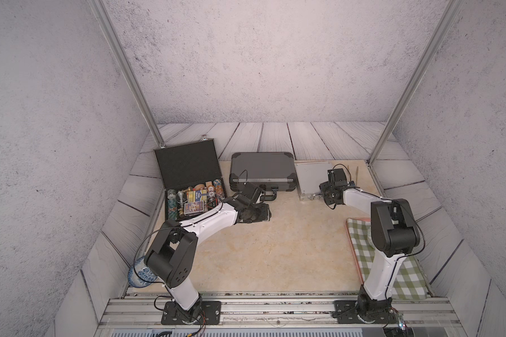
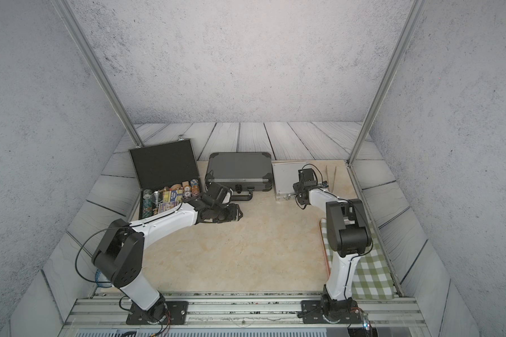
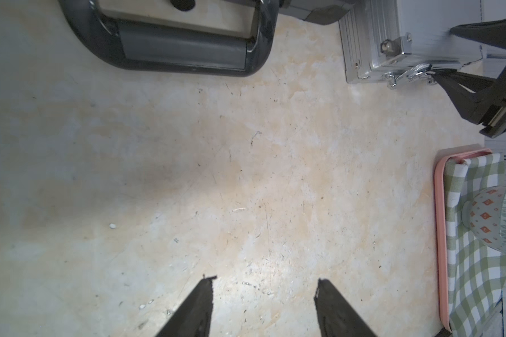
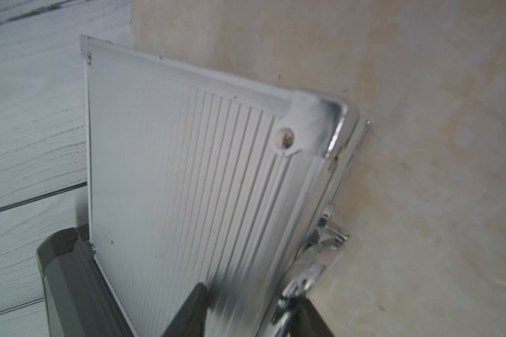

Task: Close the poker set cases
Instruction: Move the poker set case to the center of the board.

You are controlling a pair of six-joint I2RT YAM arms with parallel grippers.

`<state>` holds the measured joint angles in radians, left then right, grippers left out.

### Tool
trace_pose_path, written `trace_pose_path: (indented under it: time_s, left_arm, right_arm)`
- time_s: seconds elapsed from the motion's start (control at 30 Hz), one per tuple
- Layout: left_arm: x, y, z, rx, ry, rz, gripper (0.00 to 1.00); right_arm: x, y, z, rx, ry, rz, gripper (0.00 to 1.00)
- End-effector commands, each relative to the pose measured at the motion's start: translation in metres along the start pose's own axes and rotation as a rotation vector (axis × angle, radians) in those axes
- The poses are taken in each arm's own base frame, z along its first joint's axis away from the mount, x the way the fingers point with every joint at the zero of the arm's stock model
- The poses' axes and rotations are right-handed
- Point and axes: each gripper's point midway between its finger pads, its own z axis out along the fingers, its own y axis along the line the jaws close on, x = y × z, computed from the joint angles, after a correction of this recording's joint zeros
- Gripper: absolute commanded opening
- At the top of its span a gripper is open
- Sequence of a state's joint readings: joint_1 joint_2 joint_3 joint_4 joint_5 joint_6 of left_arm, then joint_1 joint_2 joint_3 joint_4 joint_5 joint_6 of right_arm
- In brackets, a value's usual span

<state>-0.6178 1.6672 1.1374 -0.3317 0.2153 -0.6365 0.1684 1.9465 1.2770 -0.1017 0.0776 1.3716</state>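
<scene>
Three poker set cases stand in a row at the back in both top views. The flat black case (image 1: 187,166) on the left has its lid raised, showing chips and cards. In the middle, the large dark-grey case (image 1: 260,169) has its lid down and its handle (image 3: 181,49) towards me. The small silver case (image 1: 308,178) on the right also has its lid down. My right gripper (image 4: 251,297) straddles its front edge, with one finger (image 4: 193,306) on the ribbed lid and the other by the metal handle (image 4: 301,286). My left gripper (image 3: 265,284) hangs open over bare tabletop in front of the dark-grey case.
A pink tray (image 1: 351,242) with a green checked cloth and a patterned cup (image 3: 491,216) lies at the right front, under my right arm. A blue-and-white bowl (image 1: 138,274) sits front left. Wooden sticks (image 1: 357,170) lie beyond the silver case. Metal posts stand at the back corners.
</scene>
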Motion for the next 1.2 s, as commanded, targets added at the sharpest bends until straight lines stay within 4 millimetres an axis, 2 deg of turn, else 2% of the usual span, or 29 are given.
trace_pose_path:
  time_s: [0.0,0.23,0.37,0.47,0.57,0.77,0.83,0.9,1.03,1.17]
  left_arm:
    - [0.002,0.017,-0.008,-0.051,-0.007,-0.029,0.6]
    - [0.0,0.029,-0.016,-0.068,-0.023,-0.068,0.59]
    - [-0.003,0.032,-0.018,-0.076,-0.032,-0.069,0.59]
    - [-0.005,0.033,-0.017,-0.079,-0.033,-0.064,0.59]
    - [-0.009,0.041,-0.02,-0.135,-0.048,-0.052,0.59]
    - [-0.035,0.083,-0.055,-0.415,-0.183,-0.024,0.6]
    - [-0.042,0.103,-0.069,-0.543,-0.231,-0.02,0.61]
    - [-0.048,0.117,-0.075,-0.622,-0.246,-0.018,0.6]
    - [-0.059,0.134,-0.066,-0.691,-0.24,-0.014,0.47]
    - [-0.076,0.141,-0.051,-0.749,-0.248,0.012,0.38]
  right_arm:
    - [0.017,-0.019,0.025,0.08,0.075,-0.063,0.45]
    - [0.024,-0.006,0.044,0.062,0.119,-0.101,0.45]
    - [0.025,-0.002,0.044,0.053,0.13,-0.099,0.45]
    - [0.021,-0.006,0.033,0.052,0.101,-0.094,0.45]
    - [0.014,-0.013,0.021,0.058,0.073,-0.109,0.51]
    - [0.006,-0.013,-0.003,0.036,0.053,-0.206,0.6]
    - [0.002,-0.01,-0.014,0.023,0.044,-0.253,0.61]
    - [-0.003,-0.007,-0.03,0.009,0.022,-0.304,0.62]
    - [-0.006,-0.004,-0.056,-0.017,0.004,-0.374,0.63]
    - [0.002,0.001,-0.072,-0.064,0.041,-0.427,0.63]
